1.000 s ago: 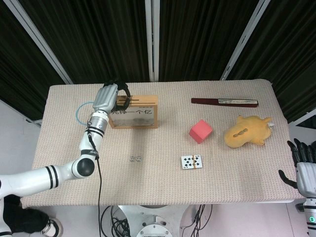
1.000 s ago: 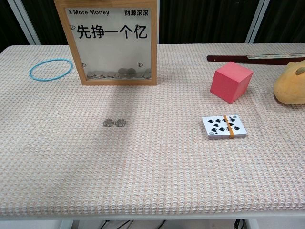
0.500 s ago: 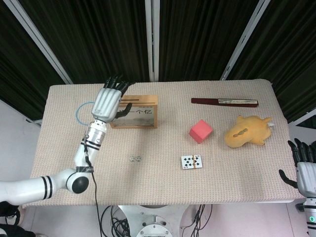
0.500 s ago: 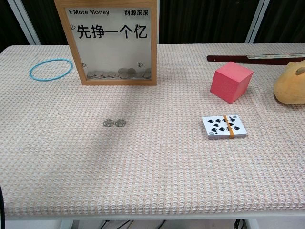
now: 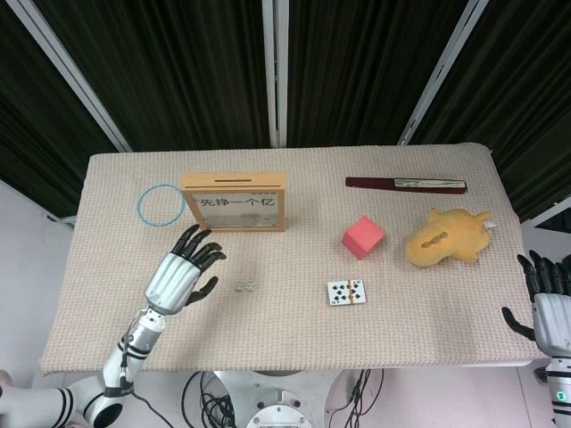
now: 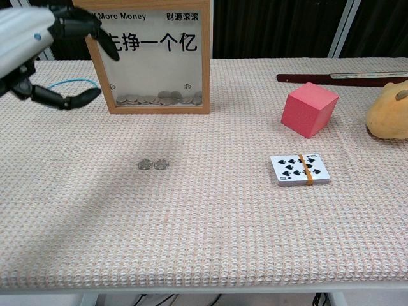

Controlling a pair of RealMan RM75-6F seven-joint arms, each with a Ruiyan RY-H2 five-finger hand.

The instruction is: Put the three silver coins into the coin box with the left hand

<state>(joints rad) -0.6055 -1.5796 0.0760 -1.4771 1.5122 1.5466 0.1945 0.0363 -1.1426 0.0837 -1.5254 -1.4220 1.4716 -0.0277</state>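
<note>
Coins (image 5: 245, 287) lie side by side on the worktop (image 5: 294, 330), toward its near edge and left of centre: two silver ones, touching or nearly so. My left hand (image 5: 181, 273) hovers just to their left, above the cloth, fingers (image 5: 208, 257) spread apart and empty, pointing toward the coin box (image 5: 235, 201). In the chest view the same hand (image 6: 29, 48) shows at the upper left, raised in front of the box's (image 6: 153, 57) left edge, well apart from the coins (image 6: 153, 164).

That box stands upright near the far edge, left of centre, a wooden frame with a clear front pane. A heap of silver coins (image 6: 156, 98) rests along its bottom.

My right hand (image 5: 551, 303) hangs off the worktop's right edge near the near corner, fingers apart, holding nothing. A blue ring (image 5: 161, 203) lies just left of the box.
</note>
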